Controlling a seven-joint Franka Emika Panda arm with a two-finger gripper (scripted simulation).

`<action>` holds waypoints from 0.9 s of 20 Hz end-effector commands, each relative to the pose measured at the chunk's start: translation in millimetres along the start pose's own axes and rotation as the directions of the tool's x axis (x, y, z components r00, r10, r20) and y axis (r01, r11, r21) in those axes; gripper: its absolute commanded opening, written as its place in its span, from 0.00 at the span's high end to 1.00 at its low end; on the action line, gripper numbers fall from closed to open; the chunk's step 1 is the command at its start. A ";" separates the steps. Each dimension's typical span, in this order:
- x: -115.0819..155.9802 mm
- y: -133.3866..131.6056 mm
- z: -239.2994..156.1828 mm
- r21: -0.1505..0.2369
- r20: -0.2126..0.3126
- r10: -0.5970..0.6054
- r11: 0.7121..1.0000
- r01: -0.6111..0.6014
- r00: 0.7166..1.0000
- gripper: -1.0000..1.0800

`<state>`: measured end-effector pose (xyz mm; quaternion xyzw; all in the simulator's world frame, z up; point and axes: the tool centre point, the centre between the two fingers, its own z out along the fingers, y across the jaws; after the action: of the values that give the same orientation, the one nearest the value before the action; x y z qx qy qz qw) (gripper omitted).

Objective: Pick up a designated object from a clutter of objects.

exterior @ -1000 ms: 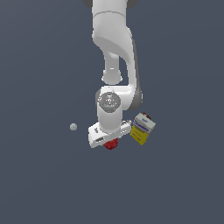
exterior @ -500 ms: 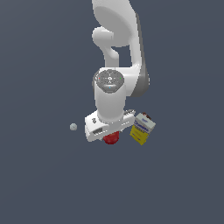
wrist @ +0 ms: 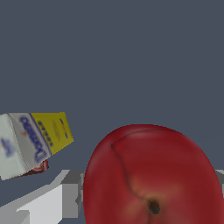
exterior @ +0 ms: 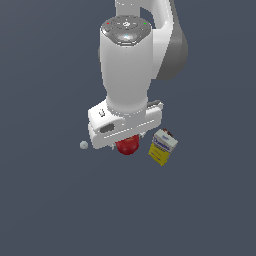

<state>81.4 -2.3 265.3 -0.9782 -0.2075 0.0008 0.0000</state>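
You can see the red fruit (exterior: 127,145) just below frame centre in the exterior view, tucked under the gripper (exterior: 126,144). In the wrist view it sits between the grey fingers (wrist: 65,199), apparently clamped, though pad contact is hidden. Judge the grasp made; whether the fruit is off the surface cannot be told, so lifting may remain. The yellow-and-white box (exterior: 162,146) lies right of centre, the tiny ball (exterior: 83,145) to the left. The surface is plain dark grey; no walls show.

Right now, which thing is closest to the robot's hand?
The red apple, right under the gripper. The yellow-and-white box and tiny grey-white ball sit off to either side.
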 end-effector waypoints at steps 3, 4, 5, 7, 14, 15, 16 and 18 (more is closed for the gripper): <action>5.8 1.4 -49.7 -0.001 -0.002 0.000 1.000 0.000 1.000 1.00; 7.2 1.7 -60.1 -0.001 -0.002 0.000 1.000 0.000 1.000 1.00; 8.5 2.1 -70.3 -0.001 -0.002 0.000 1.000 0.000 1.000 1.00; 11.4 2.6 -90.3 0.000 -0.002 -0.001 1.000 0.001 1.000 1.00; 19.9 5.0 -144.9 0.000 -0.002 -0.001 1.000 0.001 1.000 1.00; 20.9 5.3 -150.5 0.000 -0.002 -0.001 1.000 0.001 1.000 1.00; 21.8 5.6 -155.5 0.000 -0.002 -0.001 1.000 0.001 1.000 1.00; 23.4 6.1 -164.2 0.000 -0.002 -0.001 1.000 0.001 1.000 1.00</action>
<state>104.3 1.5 420.9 -0.9782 -0.2078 0.0008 0.0003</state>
